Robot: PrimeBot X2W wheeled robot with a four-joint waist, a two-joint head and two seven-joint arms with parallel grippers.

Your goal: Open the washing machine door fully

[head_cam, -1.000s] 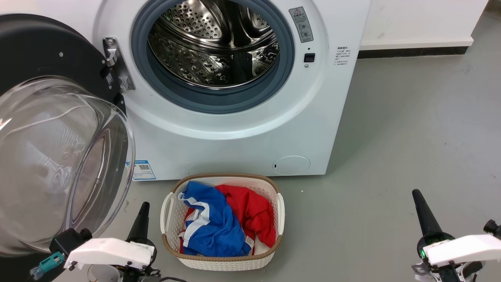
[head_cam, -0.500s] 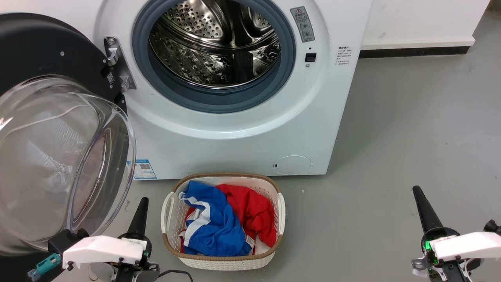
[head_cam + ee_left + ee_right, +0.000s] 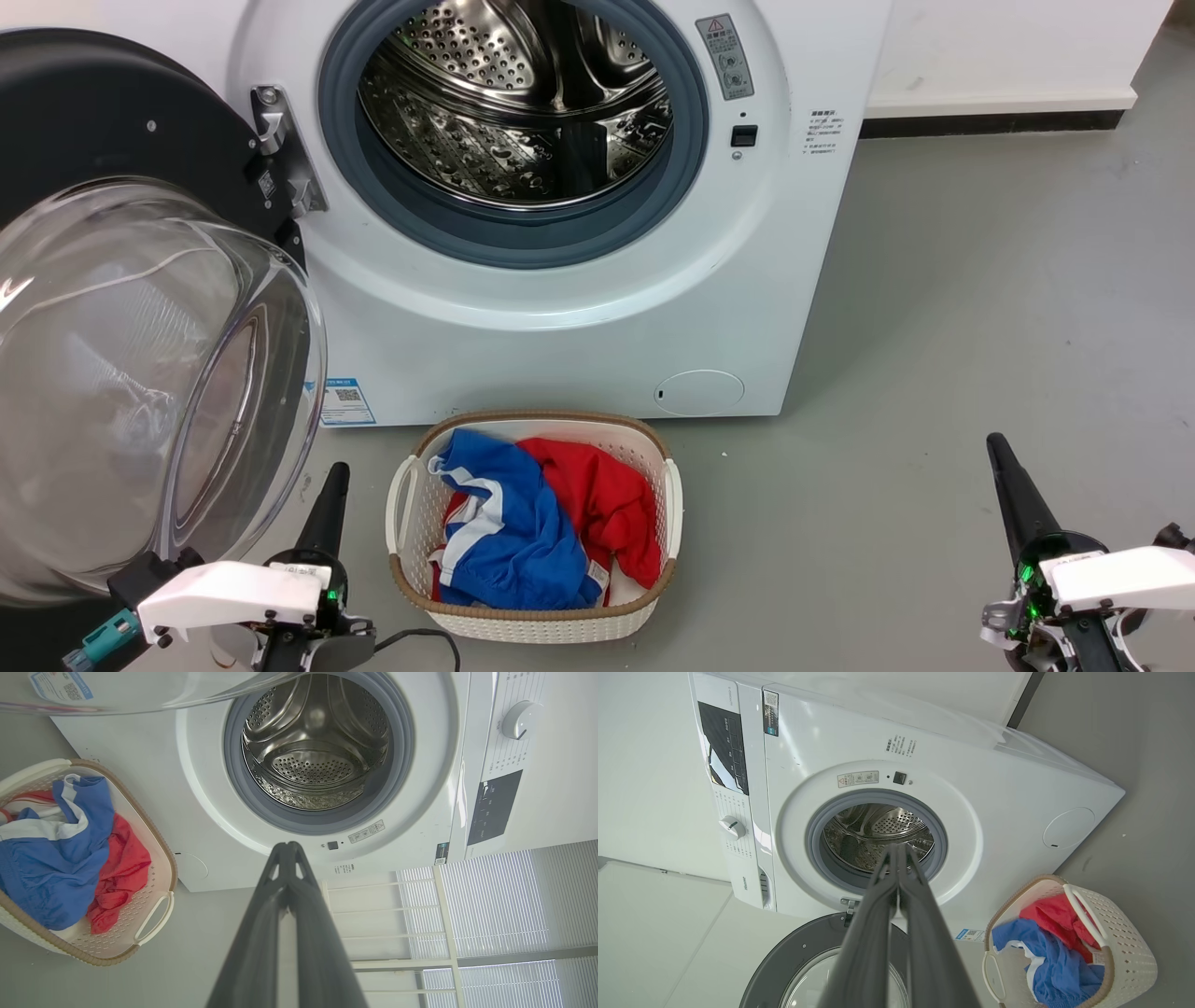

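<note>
White perforated plastic laundry basket with a brown woven rim (image 3: 534, 628) is sitting on the smooth grey floor (image 3: 971, 317). Bunched blue garment with white stripes (image 3: 509, 551) is lying in its left half, touching a crumpled red garment (image 3: 607, 513) filling the right half. Black skirting strip (image 3: 990, 122) is running along the wall base, top right. White slatted window blinds (image 3: 495, 905) are showing in the left wrist view.

The scene is being lit brightly and evenly, with a soft shadow being cast on the floor (image 3: 980, 327) at three o'clock of the washing machine (image 3: 560, 345). Glare is being thrown off the washing machine door (image 3: 112, 373) at nine o'clock in the head view, and straight edges are being bowed in both wrist views.
</note>
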